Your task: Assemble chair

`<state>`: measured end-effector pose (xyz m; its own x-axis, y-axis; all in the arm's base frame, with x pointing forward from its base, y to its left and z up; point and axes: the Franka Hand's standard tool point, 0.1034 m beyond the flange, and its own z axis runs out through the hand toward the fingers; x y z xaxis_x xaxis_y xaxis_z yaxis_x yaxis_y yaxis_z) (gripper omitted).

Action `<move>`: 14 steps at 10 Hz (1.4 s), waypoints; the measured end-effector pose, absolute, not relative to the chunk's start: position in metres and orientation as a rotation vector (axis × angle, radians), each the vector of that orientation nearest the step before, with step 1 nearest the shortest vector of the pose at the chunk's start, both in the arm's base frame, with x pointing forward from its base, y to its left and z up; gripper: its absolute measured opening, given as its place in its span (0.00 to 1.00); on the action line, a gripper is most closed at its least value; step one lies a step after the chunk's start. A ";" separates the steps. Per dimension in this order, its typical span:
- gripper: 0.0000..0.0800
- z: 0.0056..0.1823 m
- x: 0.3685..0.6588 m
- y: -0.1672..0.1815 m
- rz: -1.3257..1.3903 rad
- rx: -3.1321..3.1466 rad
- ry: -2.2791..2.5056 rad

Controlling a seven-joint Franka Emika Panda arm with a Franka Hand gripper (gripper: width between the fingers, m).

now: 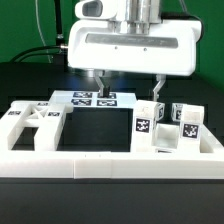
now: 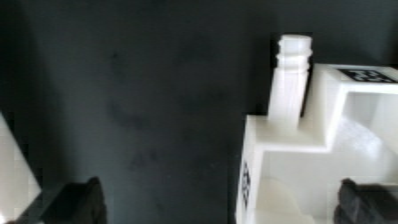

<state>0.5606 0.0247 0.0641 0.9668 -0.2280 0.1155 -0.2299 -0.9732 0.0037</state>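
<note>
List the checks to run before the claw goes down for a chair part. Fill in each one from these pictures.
1. Claw open: ok, the jaws stand wide.
2. Claw empty: ok, nothing sits between the jaws in either view.
3. Tagged blocks upright and free: ok, they stand on the exterior view's right.
4. Slotted panel out of the way: ok, it lies flat on the exterior view's left, apart from the claw.
5. Claw centred on a part: not ok, in the wrist view the post piece sits toward one jaw, not midway.
6. Height above the parts: cannot tell.
</note>
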 end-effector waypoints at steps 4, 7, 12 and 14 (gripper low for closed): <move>0.81 0.060 0.582 0.028 0.232 3.092 -0.331; 0.81 0.057 0.582 0.028 0.228 3.091 -0.332; 0.81 0.039 0.599 0.025 0.236 3.077 -0.318; 0.81 0.030 0.595 0.024 0.227 3.072 -0.317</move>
